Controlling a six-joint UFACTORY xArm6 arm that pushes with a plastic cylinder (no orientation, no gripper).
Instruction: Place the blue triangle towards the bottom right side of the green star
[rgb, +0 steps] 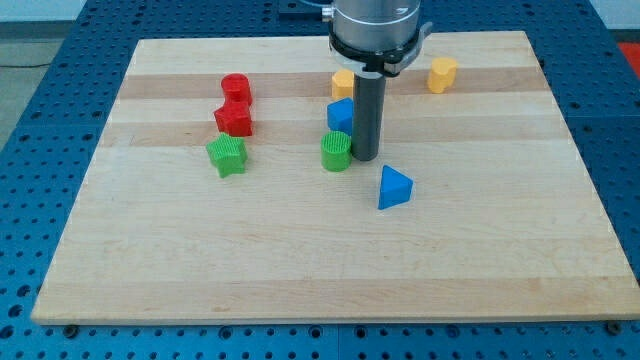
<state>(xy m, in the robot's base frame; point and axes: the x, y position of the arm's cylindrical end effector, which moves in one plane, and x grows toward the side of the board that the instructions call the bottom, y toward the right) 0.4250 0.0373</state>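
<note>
The blue triangle (394, 187) lies a little right of the board's middle. The green star (227, 156) sits well to its left, in the board's left half. My tip (364, 158) rests on the board just up and left of the blue triangle, with a small gap between them. The tip stands right beside a green round block (336, 151), on that block's right.
A blue cube (340, 114) sits just left of the rod, above the green round block. A yellow block (343, 83) is partly hidden behind the rod. Another yellow block (442, 74) lies at the top right. Two red blocks (236, 88) (233, 120) stand above the green star.
</note>
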